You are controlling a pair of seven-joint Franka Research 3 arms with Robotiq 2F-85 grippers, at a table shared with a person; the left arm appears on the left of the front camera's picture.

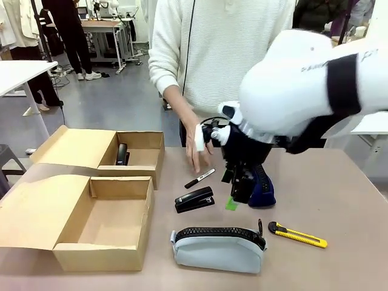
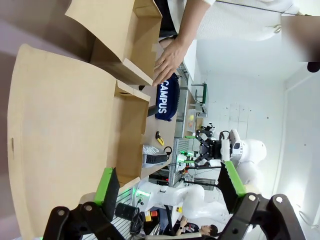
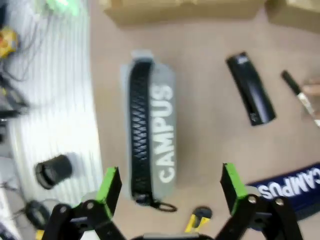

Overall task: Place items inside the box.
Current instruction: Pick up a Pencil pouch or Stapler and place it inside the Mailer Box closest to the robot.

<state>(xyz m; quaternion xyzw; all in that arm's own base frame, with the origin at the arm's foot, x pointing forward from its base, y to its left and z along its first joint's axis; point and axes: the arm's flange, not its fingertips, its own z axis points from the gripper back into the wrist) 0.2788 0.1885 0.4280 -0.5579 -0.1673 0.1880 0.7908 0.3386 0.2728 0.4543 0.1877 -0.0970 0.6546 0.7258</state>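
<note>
Right arm: reaches in from the right and bends down over the middle of the bench (image 1: 339, 200), wrist pointing at the surface.
Right gripper (image 1: 237, 197): fingers spread apart with nothing between them, hanging above the bench just left of the navy "CAMPUS" pouch (image 1: 265, 193).
Left gripper (image 2: 167, 172): fingers wide apart, holding nothing, beside the cardboard of the boxes.
Person's hand (image 1: 198, 148): palm down at the far side, fingertips near the black marker pen (image 1: 200, 177).
Near box (image 1: 100, 257): open at the near left, flaps out, bare cardboard floor.
Far box (image 1: 142, 140): open, behind the near box; a dark object (image 1: 122, 154) leans at its left inner wall, too small to tell what it is.
Black stapler (image 1: 195, 199): on the bench, right of the near box, just left of the right gripper.
Pale grey pouch (image 1: 218, 247): on the near edge, black zipper upward.
Yellow utility knife (image 1: 297, 235): flat on the bench, right of the grey pouch.
</note>
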